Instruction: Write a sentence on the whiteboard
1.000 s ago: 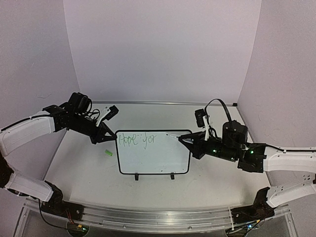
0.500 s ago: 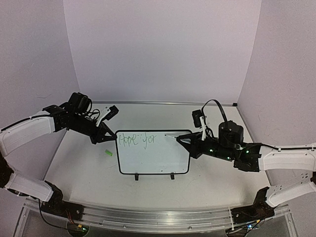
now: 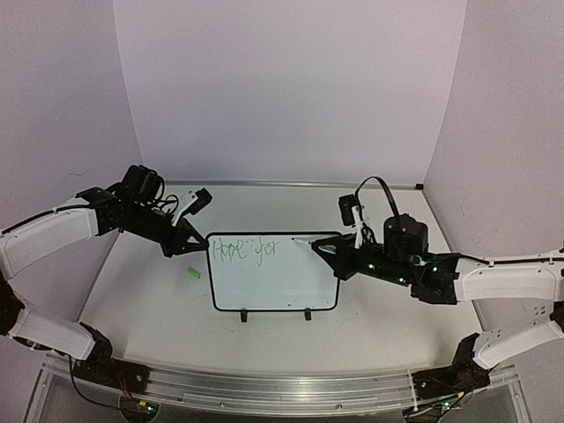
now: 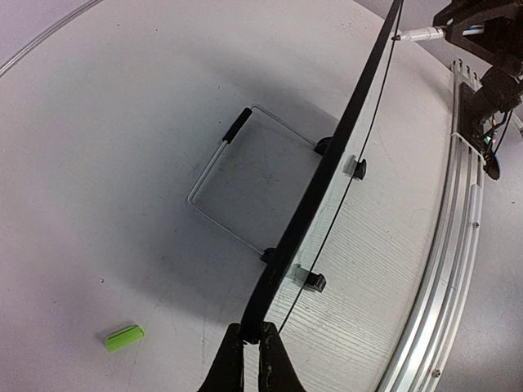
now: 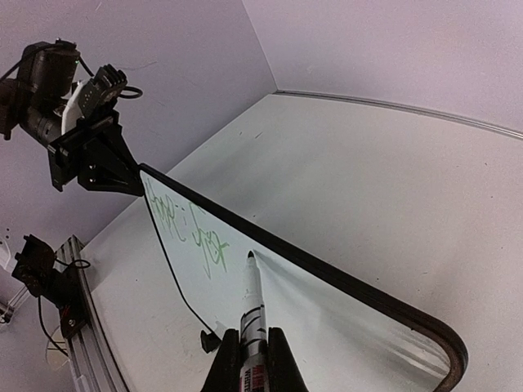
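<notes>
**Board Braced for Writing**

The whiteboard (image 3: 273, 280) was stood on the table (image 3: 141, 300), its left edge pinched by the clenched left gripper (image 4: 252, 349), apparently to brace it. A marker (image 5: 253, 304) was grasped by the right gripper (image 5: 252, 355), its tip beside the unfinished sentence (image 3: 242, 249).

Ahead of the left tool (image 4: 250, 336), the whiteboard (image 4: 323, 175) shows edge-on, its writing unseen. The marker (image 5: 253, 302) runs off-frame inside the right tool (image 5: 252, 341); its label is too small to read.
</notes>
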`<action>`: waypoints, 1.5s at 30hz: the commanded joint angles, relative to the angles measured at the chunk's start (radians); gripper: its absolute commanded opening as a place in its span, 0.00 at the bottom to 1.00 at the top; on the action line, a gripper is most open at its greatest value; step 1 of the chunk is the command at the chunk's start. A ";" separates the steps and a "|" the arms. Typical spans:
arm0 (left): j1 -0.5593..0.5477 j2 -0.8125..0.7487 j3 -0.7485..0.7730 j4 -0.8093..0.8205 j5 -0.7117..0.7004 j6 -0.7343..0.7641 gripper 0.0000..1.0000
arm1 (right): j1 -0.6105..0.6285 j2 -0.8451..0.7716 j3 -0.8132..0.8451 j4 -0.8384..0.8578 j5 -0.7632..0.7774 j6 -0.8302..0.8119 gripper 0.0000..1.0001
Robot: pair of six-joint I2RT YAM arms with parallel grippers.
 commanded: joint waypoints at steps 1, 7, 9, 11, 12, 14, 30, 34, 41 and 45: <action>-0.008 0.001 0.015 -0.017 -0.043 0.026 0.00 | -0.007 0.011 0.042 0.025 0.042 0.020 0.00; -0.009 0.000 0.015 -0.017 -0.044 0.025 0.00 | -0.008 0.023 0.030 -0.015 0.032 0.037 0.00; -0.010 0.000 0.014 -0.017 -0.044 0.026 0.00 | -0.007 0.030 0.019 -0.021 0.014 0.045 0.00; -0.010 0.000 0.015 -0.018 -0.044 0.026 0.00 | -0.007 0.041 0.008 -0.025 -0.010 0.054 0.00; -0.010 -0.001 0.015 -0.018 -0.044 0.025 0.00 | -0.007 0.048 0.006 -0.028 -0.024 0.057 0.00; -0.010 0.000 0.015 -0.017 -0.043 0.026 0.00 | -0.007 0.066 0.002 -0.030 -0.046 0.067 0.00; -0.010 0.003 0.014 -0.017 -0.045 0.026 0.00 | -0.006 0.032 -0.012 0.022 -0.008 0.088 0.00; -0.010 0.002 0.015 -0.017 -0.045 0.026 0.00 | -0.006 0.007 -0.026 0.047 0.019 0.098 0.00; -0.010 0.000 0.015 -0.017 -0.045 0.025 0.00 | -0.007 0.008 -0.036 0.037 0.042 0.109 0.00; -0.010 -0.001 0.014 -0.017 -0.045 0.025 0.00 | -0.006 0.005 -0.046 0.013 0.049 0.119 0.00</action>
